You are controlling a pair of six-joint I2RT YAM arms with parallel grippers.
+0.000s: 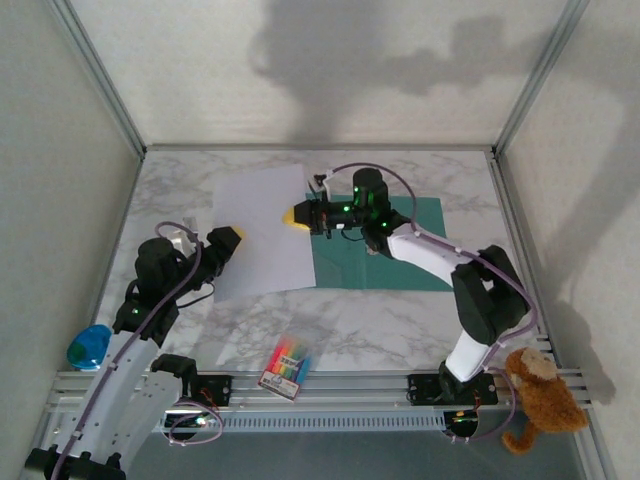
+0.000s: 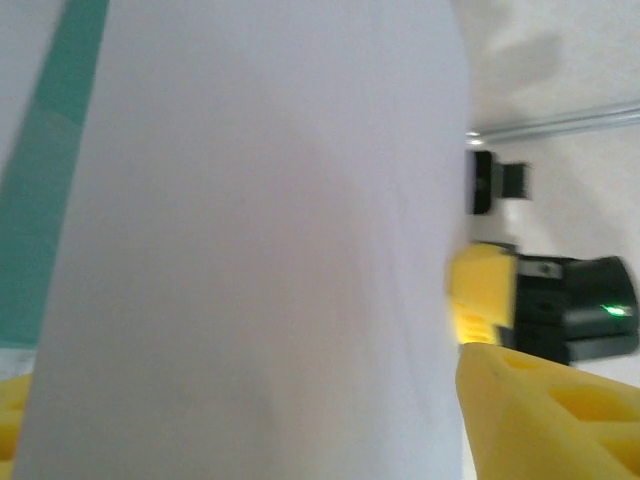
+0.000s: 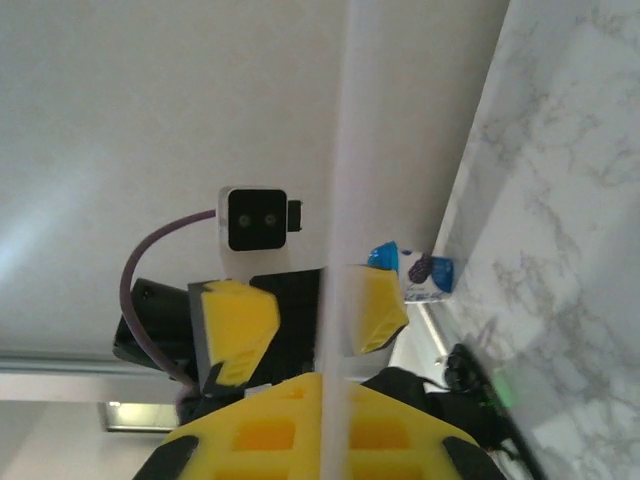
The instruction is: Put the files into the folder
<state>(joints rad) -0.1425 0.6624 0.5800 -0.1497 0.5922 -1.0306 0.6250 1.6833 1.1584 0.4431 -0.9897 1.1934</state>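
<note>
Pinching 1 file (image 1: 262, 232) beside 1 folder (image 1: 400, 258) is the right end effector (image 1: 293, 215).

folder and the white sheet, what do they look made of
The folder: probably thin card, matte; flat even teal, no glare. The sheet: likely plain paper, matte white, unmarked; edge-on in the right wrist view it is only a thin pale strip.

files (image 1: 262, 232) just left of folder (image 1: 400, 262) | pen packet (image 1: 288, 365) before both, on table (image 1: 400, 330)
</note>
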